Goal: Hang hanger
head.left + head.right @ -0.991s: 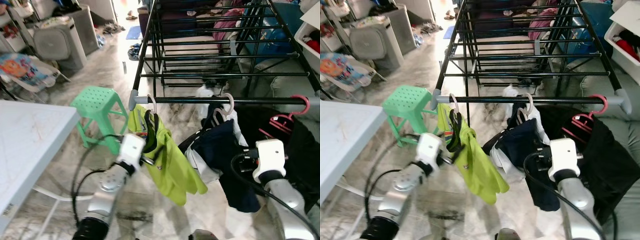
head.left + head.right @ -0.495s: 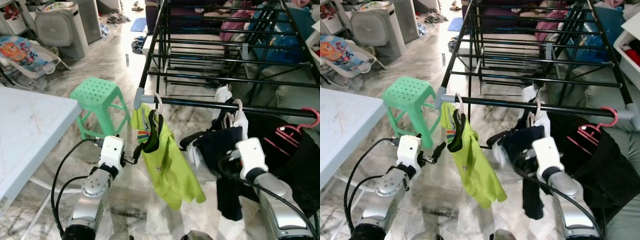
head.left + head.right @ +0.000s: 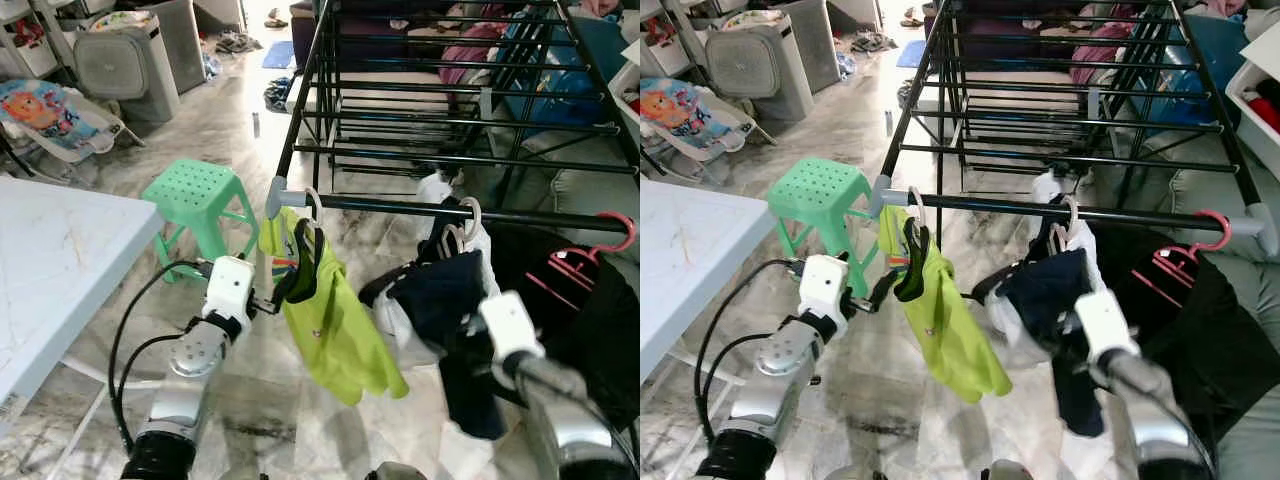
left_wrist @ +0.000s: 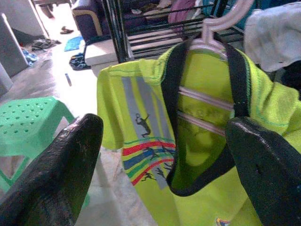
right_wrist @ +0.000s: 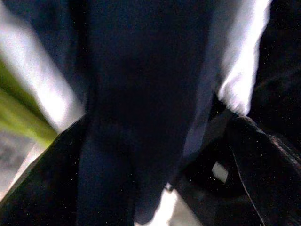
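A pale hanger (image 4: 221, 21) carrying a lime-green shirt (image 3: 335, 320) hooks over the black rail (image 3: 400, 206) of the drying rack, near the rail's left end. My left gripper (image 3: 267, 303) is level with the shirt's collar, just left of it, open; in the left wrist view (image 4: 162, 129) the shirt hangs right ahead of its fingers. My right gripper (image 5: 155, 141) is open, with a navy garment (image 3: 440, 295) hanging close in front and between its fingers. The right wrist (image 3: 510, 325) is below and right of that garment.
A pink hanger (image 3: 590, 255) with a black garment hangs at the rail's right end. A green plastic stool (image 3: 195, 195) stands left of the rack on the marble floor. A white table (image 3: 50, 270) is on the left. An appliance (image 3: 125, 65) and clutter stand further back.
The left gripper has drawn back from the shirt collar and now sits just beside it. The right arm has dropped lower and is blurred. The camera has shifted a little.
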Controlling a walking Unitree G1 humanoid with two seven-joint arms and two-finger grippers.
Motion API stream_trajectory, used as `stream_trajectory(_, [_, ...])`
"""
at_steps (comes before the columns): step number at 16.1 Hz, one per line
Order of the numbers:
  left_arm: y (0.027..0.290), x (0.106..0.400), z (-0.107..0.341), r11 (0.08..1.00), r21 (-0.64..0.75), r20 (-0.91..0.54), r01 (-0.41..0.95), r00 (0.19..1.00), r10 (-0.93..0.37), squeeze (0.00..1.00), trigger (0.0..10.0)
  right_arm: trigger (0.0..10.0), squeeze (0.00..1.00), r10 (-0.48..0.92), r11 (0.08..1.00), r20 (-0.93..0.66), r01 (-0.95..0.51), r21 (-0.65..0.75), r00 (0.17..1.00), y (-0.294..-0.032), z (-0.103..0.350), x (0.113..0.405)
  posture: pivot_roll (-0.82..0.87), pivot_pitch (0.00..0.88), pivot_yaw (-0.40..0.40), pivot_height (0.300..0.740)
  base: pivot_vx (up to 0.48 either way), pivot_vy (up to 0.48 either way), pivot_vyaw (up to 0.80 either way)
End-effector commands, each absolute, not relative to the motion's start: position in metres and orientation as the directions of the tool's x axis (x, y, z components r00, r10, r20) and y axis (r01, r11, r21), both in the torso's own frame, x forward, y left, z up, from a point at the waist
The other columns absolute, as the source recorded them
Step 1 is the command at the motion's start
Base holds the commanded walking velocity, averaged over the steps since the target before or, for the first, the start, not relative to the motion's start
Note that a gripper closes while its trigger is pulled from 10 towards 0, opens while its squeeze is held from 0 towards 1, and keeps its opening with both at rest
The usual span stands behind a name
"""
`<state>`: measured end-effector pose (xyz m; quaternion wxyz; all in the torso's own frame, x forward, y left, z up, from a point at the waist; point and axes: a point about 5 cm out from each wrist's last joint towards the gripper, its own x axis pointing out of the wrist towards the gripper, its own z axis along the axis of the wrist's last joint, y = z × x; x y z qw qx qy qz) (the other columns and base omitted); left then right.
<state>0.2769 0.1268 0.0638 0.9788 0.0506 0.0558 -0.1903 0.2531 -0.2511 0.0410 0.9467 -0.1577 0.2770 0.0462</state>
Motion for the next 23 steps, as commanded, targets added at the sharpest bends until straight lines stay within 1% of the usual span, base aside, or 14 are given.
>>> stream_trajectory(1, [0.125,0.274,0.059,0.915,0.079,-0.154,0.395,0.912,-0.380,0.00,10.0,10.0,0.00,-0.008,0.946,-0.510,-0.158,-0.282,0.860,-0.258,0.045,0.263,-0.09,0.000,0.050,0.740,0.000,0.000,0.00])
stream_trajectory(4, [0.121,0.275,0.061,0.909,0.077,-0.150,0.410,0.906,-0.395,0.00,10.0,10.0,0.00,-0.003,0.946,-0.468,-0.150,-0.289,0.884,-0.261,0.057,0.285,-0.08,0.000,0.063,0.740,0.000,0.000,0.00])
stream_trajectory(7, [0.121,0.277,0.060,0.906,0.083,-0.154,0.415,0.904,-0.400,0.00,10.0,10.0,0.00,0.077,0.931,-0.526,-0.250,-0.266,0.847,-0.262,0.059,0.303,-0.08,0.000,0.063,0.740,0.000,0.000,0.00])
stream_trajectory(8, [0.121,0.277,0.060,0.906,0.083,-0.155,0.416,0.903,-0.400,0.00,10.0,4.3,0.00,0.094,0.925,-0.533,-0.272,-0.265,0.841,-0.262,0.060,0.305,-0.08,0.000,0.063,0.740,0.000,0.000,0.00])
stream_trajectory(9, [0.121,0.278,0.060,0.905,0.084,-0.158,0.418,0.902,-0.402,0.00,10.0,0.0,0.00,0.131,0.904,-0.569,-0.333,-0.267,0.812,-0.267,0.064,0.312,-0.07,0.000,0.060,0.740,0.000,0.000,0.00])
stream_trajectory(12, [0.120,0.277,0.059,0.903,0.084,-0.167,0.421,0.899,-0.404,0.00,10.0,0.0,0.00,0.157,0.871,-0.596,-0.395,-0.293,0.788,-0.278,0.081,0.324,-0.07,0.000,0.054,0.740,0.000,0.000,0.00])
stream_trajectory(14, [0.119,0.276,0.057,0.902,0.084,-0.172,0.424,0.898,-0.406,0.00,10.0,0.0,0.00,0.179,0.855,-0.614,-0.430,-0.289,0.769,-0.281,0.086,0.327,-0.07,0.000,0.053,0.740,0.000,0.000,0.00])
stream_trajectory(16, [0.118,0.276,0.057,0.900,0.085,-0.175,0.427,0.896,-0.409,0.00,10.0,0.0,0.00,0.212,0.835,-0.622,-0.470,-0.286,0.754,-0.282,0.090,0.328,-0.07,0.000,0.054,0.740,0.000,0.000,0.00])
stream_trajectory(20, [0.116,0.277,0.057,0.898,0.088,-0.176,0.431,0.894,-0.411,0.00,10.0,0.0,0.00,0.232,0.826,-0.605,-0.483,-0.291,0.761,-0.284,0.096,0.331,-0.07,0.000,0.054,0.740,0.000,0.000,0.00])
stream_trajectory(23, [0.115,0.278,0.056,0.898,0.086,-0.176,0.432,0.894,-0.413,0.00,10.0,0.0,0.00,0.258,0.812,-0.604,-0.508,-0.287,0.754,-0.280,0.093,0.330,-0.07,0.000,0.052,0.740,0.000,0.000,0.00])
